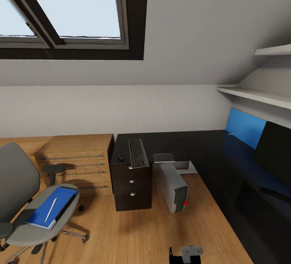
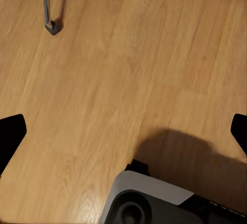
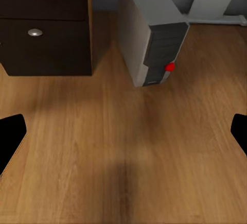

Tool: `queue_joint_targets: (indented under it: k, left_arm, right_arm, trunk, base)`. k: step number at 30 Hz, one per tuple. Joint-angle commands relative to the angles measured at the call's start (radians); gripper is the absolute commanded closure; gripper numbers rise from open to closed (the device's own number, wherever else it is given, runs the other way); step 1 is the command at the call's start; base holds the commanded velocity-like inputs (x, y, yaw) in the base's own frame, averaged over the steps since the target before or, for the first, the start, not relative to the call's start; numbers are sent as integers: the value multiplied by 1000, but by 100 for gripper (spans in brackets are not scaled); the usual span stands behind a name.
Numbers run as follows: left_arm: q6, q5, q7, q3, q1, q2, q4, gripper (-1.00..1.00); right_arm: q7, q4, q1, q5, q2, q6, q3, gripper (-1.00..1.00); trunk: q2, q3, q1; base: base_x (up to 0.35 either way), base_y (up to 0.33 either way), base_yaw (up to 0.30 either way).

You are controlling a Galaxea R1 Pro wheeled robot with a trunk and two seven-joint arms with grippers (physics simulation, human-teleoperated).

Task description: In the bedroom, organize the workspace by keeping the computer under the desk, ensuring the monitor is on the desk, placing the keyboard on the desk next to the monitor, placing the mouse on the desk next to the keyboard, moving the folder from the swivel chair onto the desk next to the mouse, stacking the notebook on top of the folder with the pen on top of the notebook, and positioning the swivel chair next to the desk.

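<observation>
A: From the head, where is the stuff?

B: The blue folder (image 1: 53, 206) lies on the swivel chair (image 1: 24, 199), with the pen (image 1: 50, 209) on top. I can't make out the notebook. The keyboard (image 1: 138, 153) and mouse (image 1: 121, 159) sit on the desk (image 1: 202, 142), its long side pointing to the wall. The monitor (image 1: 275, 153) stands far off. The computer (image 1: 173, 185) stands on the floor, red button facing us.

A: The left wrist?

B: Wood floor and a chair leg (image 2: 48, 5). The left gripper (image 2: 123, 134) is wide apart, empty.

A: The right wrist?

B: The computer (image 3: 152, 38) beside dark drawers (image 3: 43, 26). The right gripper (image 3: 123, 134) is wide apart, empty.

A: What could go wrong?

B: The chair rolls. A bump could slide the pen off.
</observation>
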Motion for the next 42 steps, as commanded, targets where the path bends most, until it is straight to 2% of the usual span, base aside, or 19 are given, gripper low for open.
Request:
queue_joint_targets:
  k: [1,8,9,11,13,15,16,17,18,19,20,22,23,25,26,27,29,33,42]
  left_arm:
    - [5,6,7,-4,0,1,-4,-100]
    - [4,7,7,-3,0,2,-32,-100]
    - [14,10,9,6,0,2,-208,-100]
    - [20,11,11,8,0,3,-291,-100]
    - [44,12,12,8,0,3,-342,-100]
    - [96,12,12,6,0,2,-404,-100]
    - [170,13,12,6,0,1,-469,-100]
    - [226,16,12,6,0,1,-518,-100]
    - [250,19,12,6,0,1,-540,-100]
    - [306,34,13,6,0,1,-603,-100]
    - [319,42,13,5,0,1,-623,-100]
    - [366,82,13,2,0,1,-695,-100]
    - [381,93,13,1,0,0,-712,-100]
    - [453,133,15,0,0,-6,-783,-100]
    - [488,145,15,0,0,-11,-814,-100]
    - [546,164,18,5,0,-23,-863,-100]
    - [549,165,19,3,0,-28,-860,-100]
    - [553,163,21,0,0,-49,-836,-100]
    - [554,162,35,-3,1,-56,-831,-100]
  right_arm:
    - [-3,1,-1,-11,1,-4,9,-100]
    - [-3,-8,-1,-10,-1,-10,10,-100]
    - [6,-110,-2,-14,3,17,11,-100]
    - [55,-251,-2,-31,6,126,9,-100]
    - [95,-347,-3,-82,14,224,4,-100]
    - [132,-440,-3,-178,19,325,-5,-100]
    - [164,-527,-3,-295,19,419,-11,-100]
    - [179,-585,-5,-383,15,483,-14,-100]
    - [184,-610,-6,-423,13,511,-15,-100]
    - [195,-669,-8,-529,4,586,-20,-100]
    - [197,-685,-9,-561,1,607,-24,-100]
    - [201,-742,-12,-690,-11,683,-67,-100]
    - [202,-755,-13,-724,-14,701,-83,-100]
    - [209,-806,-14,-845,-19,763,-140,-100]
    - [215,-829,-14,-885,-21,781,-156,-100]
    - [250,-852,-13,-944,-32,804,-181,-100]
    - [258,-847,-13,-948,-38,806,-183,-100]
    - [276,-830,-13,-954,-79,808,-185,-100]
    - [278,-827,-13,-954,-95,808,-184,-100]
  trunk:
    - [-2,-2,1]
    - [-2,-2,1]
    - [-2,-2,1]
    - [-2,-2,1]
    - [-2,-2,1]
    - [-2,-2,1]
    - [-2,-2,1]
    - [-9,-5,5]
    - [-16,-8,9]
    - [-23,-11,13]
    - [-30,-14,16]
    - [-44,-21,24]
    - [-51,-24,28]
    - [-65,-30,36]
    - [-72,-33,39]
    - [-79,-36,43]
    - [-93,-43,51]
    - [-121,-55,66]
    - [-184,-83,101]
  base:
    - [316,177,0]
    - [315,190,0]
    - [166,119,0]
    - [70,50,0]
    - [31,22,0]
    - [16,12,0]
    - [7,5,0]
    - [5,3,0]
    - [4,3,0]
    - [2,1,0]
    - [2,1,0]
    - [0,0,0]
    - [0,0,0]
    - [0,0,0]
    - [0,0,0]
    - [0,0,0]
    - [0,0,0]
    - [0,0,0]
    - [0,0,0]
